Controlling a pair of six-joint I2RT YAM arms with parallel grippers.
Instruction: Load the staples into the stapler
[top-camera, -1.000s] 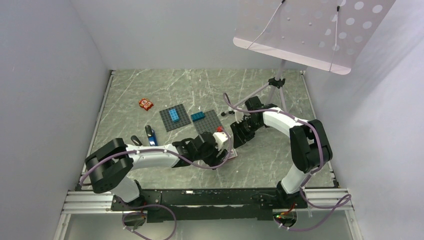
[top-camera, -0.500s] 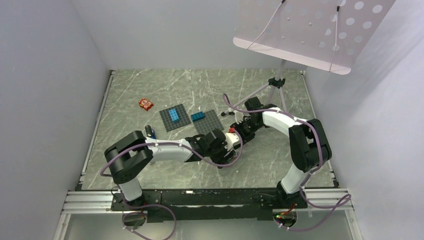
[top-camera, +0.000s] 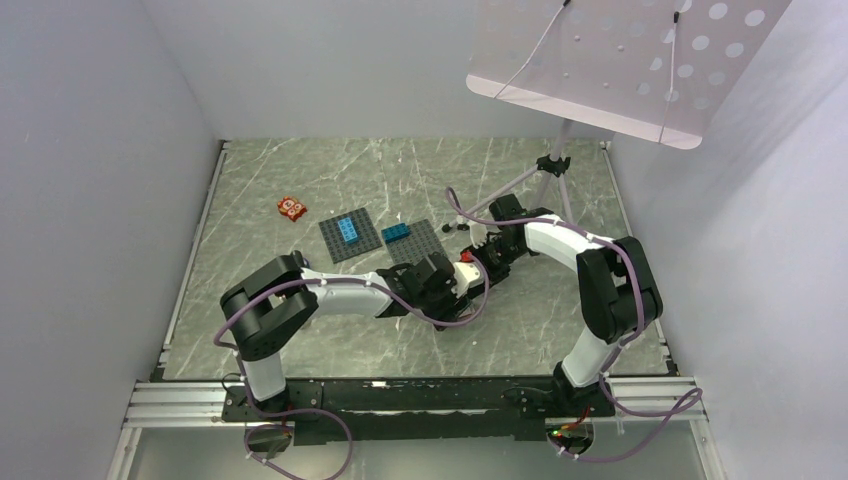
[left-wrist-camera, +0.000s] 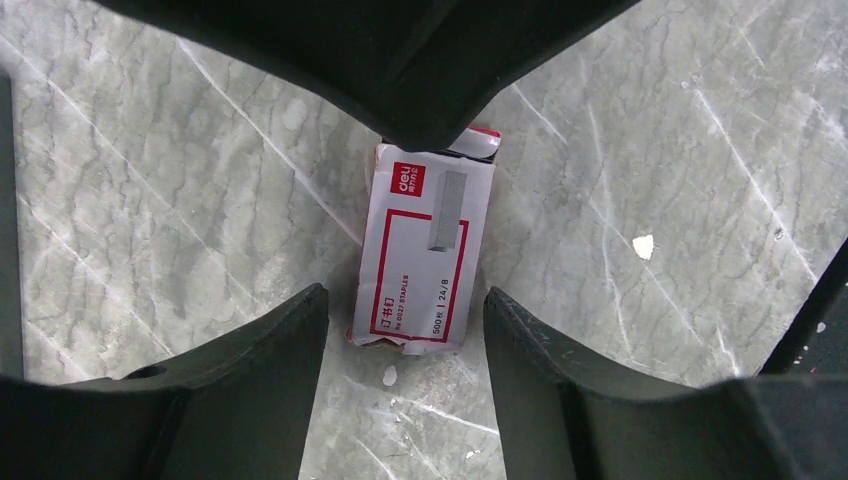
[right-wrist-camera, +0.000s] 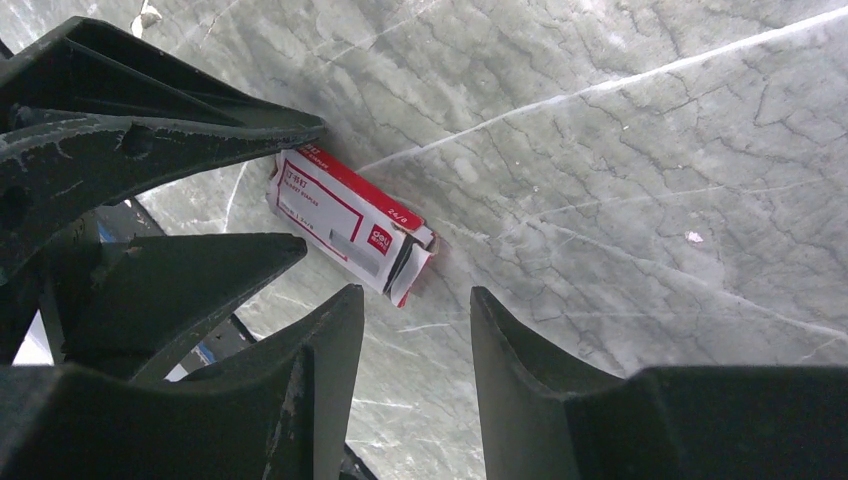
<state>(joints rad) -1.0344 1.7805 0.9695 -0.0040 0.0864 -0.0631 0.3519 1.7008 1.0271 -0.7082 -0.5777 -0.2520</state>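
The staples (left-wrist-camera: 425, 250) are a small white box with red print, lying flat on the marble table. My left gripper (left-wrist-camera: 405, 310) is open. Its dark fingers (left-wrist-camera: 260, 390) stand either side of the box's near end with a gap on each side. My right gripper (right-wrist-camera: 415, 300) is open and empty, and the staples (right-wrist-camera: 345, 220) lie just beyond its left fingertip. In the top view the staples (top-camera: 462, 272) lie between the left gripper (top-camera: 452, 284) and the right gripper (top-camera: 478, 262). The stapler is hidden behind my left arm.
Two grey baseplates with blue bricks (top-camera: 348, 235) (top-camera: 412, 242) lie behind the left arm. An orange-red tile (top-camera: 292, 208) sits far left. A tripod (top-camera: 553, 168) holding a perforated white panel stands at the back right. Small white specks (left-wrist-camera: 644, 246) dot the marble.
My left arm has stretched to the right, bringing its gripper up to the staples box and the right gripper, and its jaws have narrowed. The right arm has not moved.
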